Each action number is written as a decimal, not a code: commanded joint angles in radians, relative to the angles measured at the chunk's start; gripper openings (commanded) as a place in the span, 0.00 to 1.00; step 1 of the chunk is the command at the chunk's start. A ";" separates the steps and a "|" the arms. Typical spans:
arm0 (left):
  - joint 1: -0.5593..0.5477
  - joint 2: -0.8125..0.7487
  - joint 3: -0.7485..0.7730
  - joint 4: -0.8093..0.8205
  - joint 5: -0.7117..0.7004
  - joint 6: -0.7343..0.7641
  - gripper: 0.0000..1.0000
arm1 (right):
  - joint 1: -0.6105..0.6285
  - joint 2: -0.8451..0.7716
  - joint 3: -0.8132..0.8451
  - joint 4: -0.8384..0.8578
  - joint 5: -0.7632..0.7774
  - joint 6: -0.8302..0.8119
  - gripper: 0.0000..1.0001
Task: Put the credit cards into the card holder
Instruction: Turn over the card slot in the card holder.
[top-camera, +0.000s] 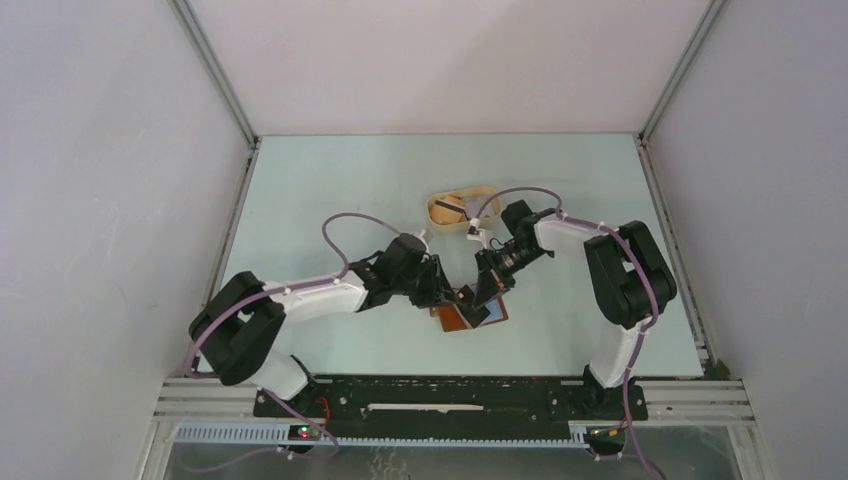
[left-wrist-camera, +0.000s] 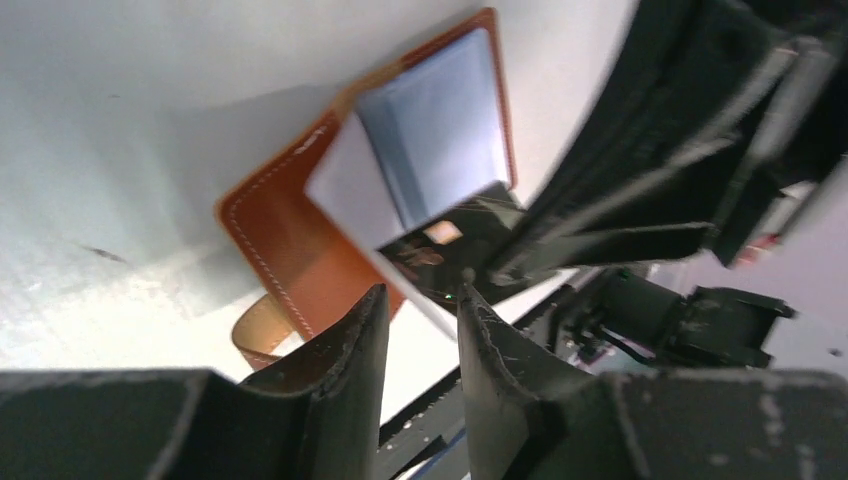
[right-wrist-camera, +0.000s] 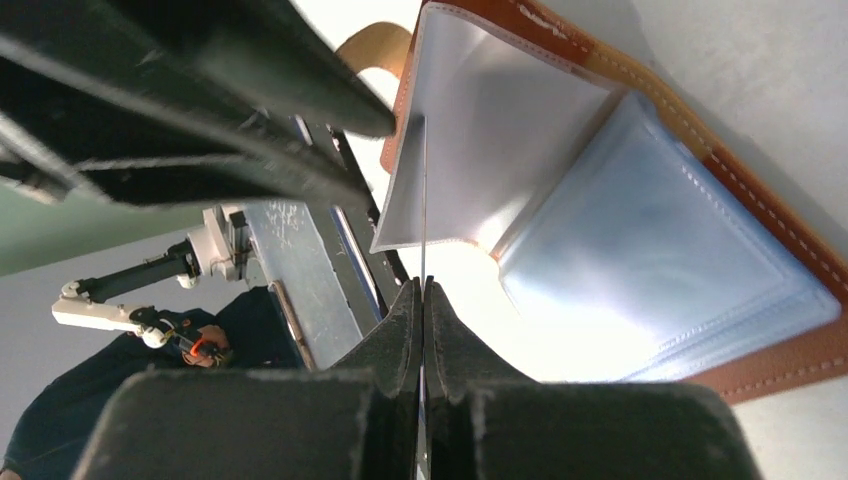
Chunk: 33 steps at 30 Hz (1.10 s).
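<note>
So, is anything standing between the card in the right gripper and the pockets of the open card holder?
Nothing visible lies across the path. The right gripper holds the card edge-on over the open card holder. Only a fingertip of the left gripper sits close beside the card's front edge.

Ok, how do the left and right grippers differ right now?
The right gripper has its fingers shut on a thin card, seen edge-on from its own camera; the left gripper has its fingers apart, gripping nothing visible. The right gripper reaches in from the far right, the left gripper from the left. Both sit close over the open card holder.
</note>
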 joint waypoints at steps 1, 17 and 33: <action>0.006 -0.070 -0.061 0.183 0.064 -0.066 0.37 | 0.024 0.033 0.051 0.021 0.005 0.037 0.00; 0.020 0.065 -0.083 0.305 0.142 -0.134 0.33 | -0.002 0.101 0.079 0.052 0.086 0.105 0.00; 0.083 0.126 -0.205 0.480 0.205 -0.199 0.55 | -0.051 0.117 0.080 0.065 -0.070 0.121 0.00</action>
